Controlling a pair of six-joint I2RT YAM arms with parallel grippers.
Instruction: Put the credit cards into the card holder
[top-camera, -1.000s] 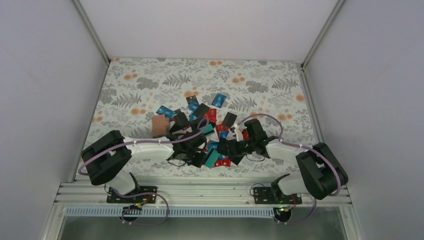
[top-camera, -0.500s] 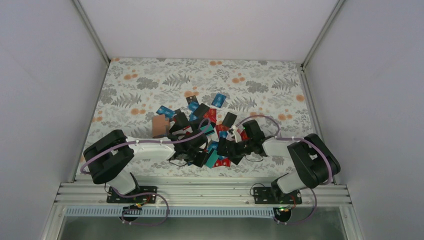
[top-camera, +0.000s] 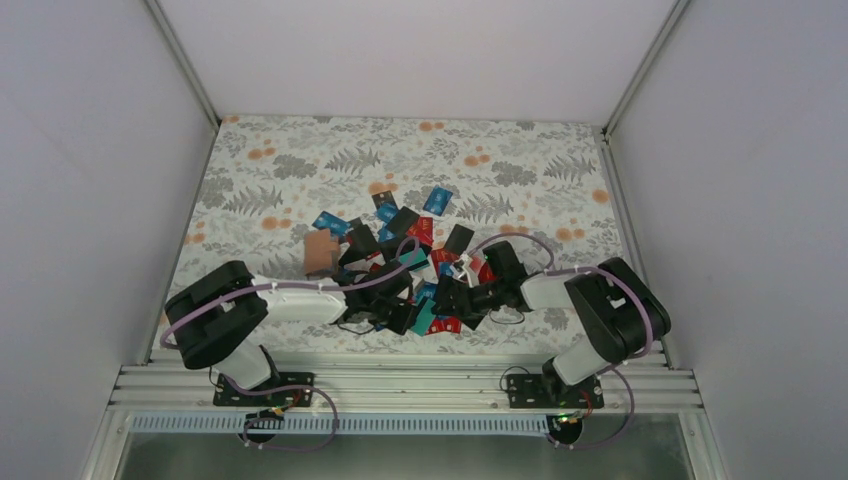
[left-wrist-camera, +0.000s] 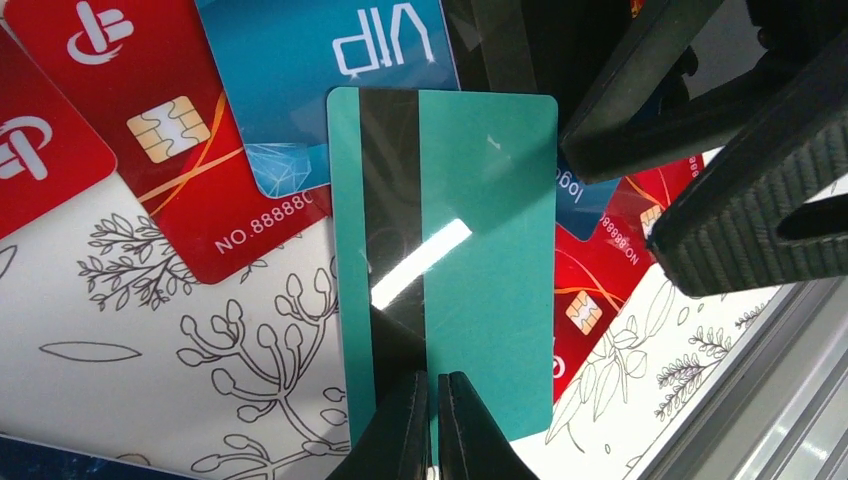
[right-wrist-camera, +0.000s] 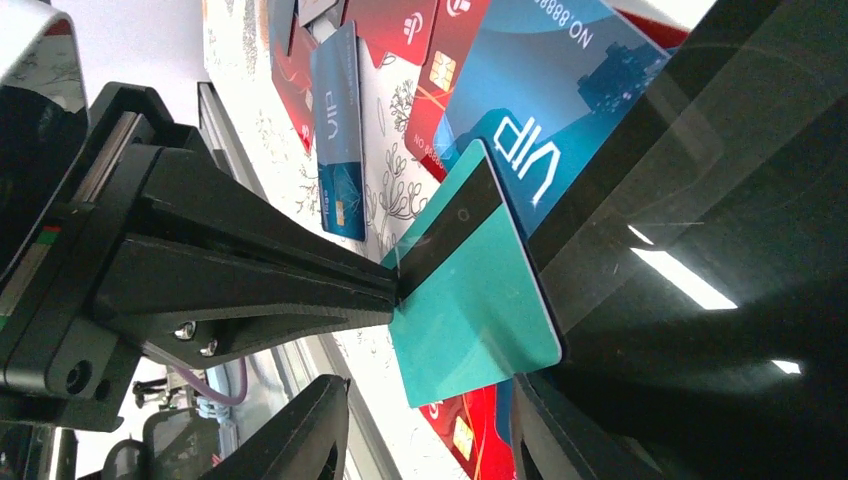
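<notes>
Left tool (left-wrist-camera: 432, 425): pinching the teal card (left-wrist-camera: 470, 230) by its edge, above the other cards (top-camera: 420, 235).
Right tool (right-wrist-camera: 425, 395): spread wide, sitting closer to the teal card than before.
Holder (top-camera: 320, 252): lying on the counter (top-camera: 280, 170), left of the pile.

We log credit cards (top-camera: 422, 232) heaped mid-workspace. At the heap's near edge the left gripper (left-wrist-camera: 432, 425), pinching a teal card (left-wrist-camera: 445, 260), sits nearly against the right gripper (top-camera: 455, 298), fingers spread. Bare tablecloth (top-camera: 300, 160) lies beyond; the card holder (top-camera: 320, 252) flanks the heap's left.

Even brightness, glare on card (left-wrist-camera: 445, 262)
</notes>
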